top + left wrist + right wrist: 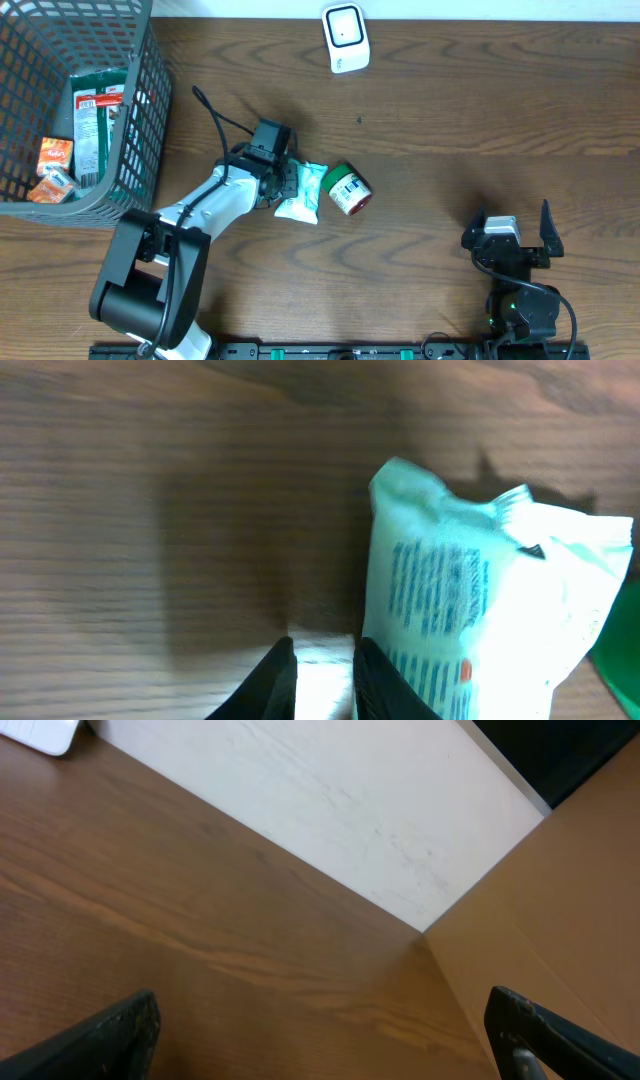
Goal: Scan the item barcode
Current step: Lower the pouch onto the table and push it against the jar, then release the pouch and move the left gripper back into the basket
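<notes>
Left wrist view: my left fingers (272, 685), nearly closed, flank a white sliver (325, 680); held or not, I cannot tell. The soft, light, slippery packet (470, 600) lies on the bench (150, 480), just right; I'd pinch its sealed end. Right fingers (120, 1030) wide, empty.

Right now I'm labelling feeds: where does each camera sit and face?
Overhead: above the table, facing straight down; both arms show.
Left wrist: on left arm, facing down at white packet; narrow jaws show.
Right wrist: on right arm, facing across tabletop toward a wall; wide jaws show.
Shared: white packet, overhead and left wrist.
</notes>
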